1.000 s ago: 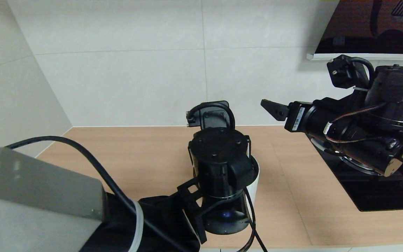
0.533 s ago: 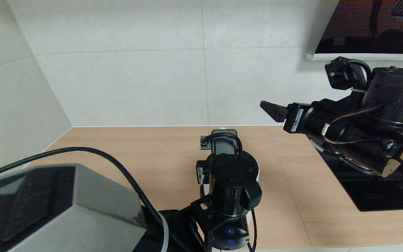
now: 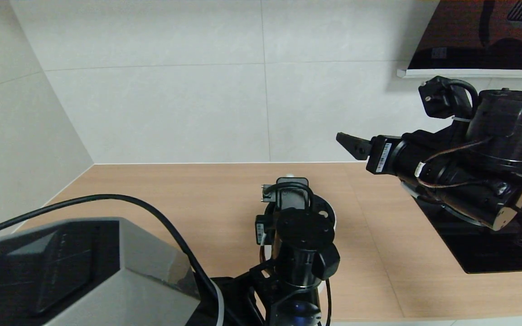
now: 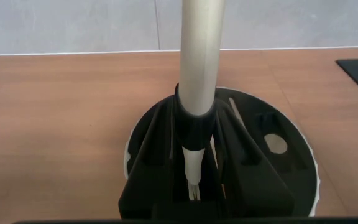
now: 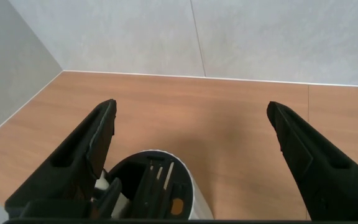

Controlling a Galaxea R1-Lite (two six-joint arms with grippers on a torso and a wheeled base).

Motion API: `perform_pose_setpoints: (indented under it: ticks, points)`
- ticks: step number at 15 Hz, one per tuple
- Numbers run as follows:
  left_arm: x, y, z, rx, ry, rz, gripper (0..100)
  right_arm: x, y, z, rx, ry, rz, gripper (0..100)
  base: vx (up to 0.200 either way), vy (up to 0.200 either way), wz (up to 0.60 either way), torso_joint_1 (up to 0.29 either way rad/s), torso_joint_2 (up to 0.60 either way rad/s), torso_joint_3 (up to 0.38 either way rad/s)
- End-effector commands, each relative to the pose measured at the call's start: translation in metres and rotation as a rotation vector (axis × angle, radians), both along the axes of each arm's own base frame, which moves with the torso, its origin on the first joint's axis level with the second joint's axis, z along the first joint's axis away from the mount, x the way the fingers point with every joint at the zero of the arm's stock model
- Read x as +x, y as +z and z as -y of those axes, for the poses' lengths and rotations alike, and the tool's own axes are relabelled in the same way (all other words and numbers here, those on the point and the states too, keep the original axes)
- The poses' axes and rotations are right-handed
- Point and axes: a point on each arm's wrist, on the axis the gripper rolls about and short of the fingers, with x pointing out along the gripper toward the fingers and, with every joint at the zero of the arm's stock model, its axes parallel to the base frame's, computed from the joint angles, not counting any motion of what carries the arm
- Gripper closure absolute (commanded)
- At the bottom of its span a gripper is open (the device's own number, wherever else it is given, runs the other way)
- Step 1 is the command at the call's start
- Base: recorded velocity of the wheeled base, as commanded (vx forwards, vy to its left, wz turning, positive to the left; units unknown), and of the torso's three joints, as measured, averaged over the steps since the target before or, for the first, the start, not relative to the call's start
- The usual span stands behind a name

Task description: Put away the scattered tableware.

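- While your left gripper (image 4: pixel 194 115) points nearly level at the white utensil holder (image 4: pixel 128 157), its fingers are pressed together on a long pale utensil (image 4: pixel 201 43). I cannot tell if the tip is already inside.
- Your right gripper (image 5: pixel 191 112) is spread wide, above the black cooktop (image 3: pixel 469 256) edge.
- You see the wooden counter (image 3: pixel 175 194) run wide left of the holder, up to the corner of the tiled wall (image 3: pixel 175 99).
- Toward the cooktop the strip of wood is narrower.

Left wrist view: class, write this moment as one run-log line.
left gripper: shut on utensil, nearly level at holder | holder: white, black insert, on wooden counter | right gripper: open, empty | stage: utensil not yet released
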Motion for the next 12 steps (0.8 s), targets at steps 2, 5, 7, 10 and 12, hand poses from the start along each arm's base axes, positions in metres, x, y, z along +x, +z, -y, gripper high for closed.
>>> perform_pose_setpoints:
  ticks: [2, 5, 7, 10, 12]
  points:
    - [-0.001, -0.001, -0.001, 0.005, 0.001, -0.003, 0, 0.000, -0.001, 0.000, -0.001, 0.001, -0.002, 0, 0.000, 0.000, 0.00, 0.000, 0.00, 0.000]
    - [-0.002, -0.002, -0.003, -0.002, -0.008, 0.000, 0, 0.000, -0.001, 0.000, -0.013, -0.001, 0.003, 0, 0.000, 0.000, 0.00, 0.000, 0.00, 0.000]
    - [-0.004, 0.000, -0.006, -0.004, -0.019, 0.000, 0, -0.001, -0.002, 0.000, -0.028, -0.004, 0.009, 0, 0.000, 0.000, 0.00, 0.000, 0.00, 0.000]
    - [-0.007, 0.008, -0.011, -0.017, -0.025, 0.008, 0, -0.001, -0.002, 0.000, -0.029, -0.002, 0.008, 0, 0.000, 0.000, 0.00, 0.000, 0.00, 0.000]
    - [-0.020, 0.032, -0.031, -0.052, -0.071, 0.026, 0, -0.002, -0.001, 0.001, -0.026, -0.002, 0.013, 0, 0.000, 0.000, 0.00, 0.000, 0.00, 0.000]
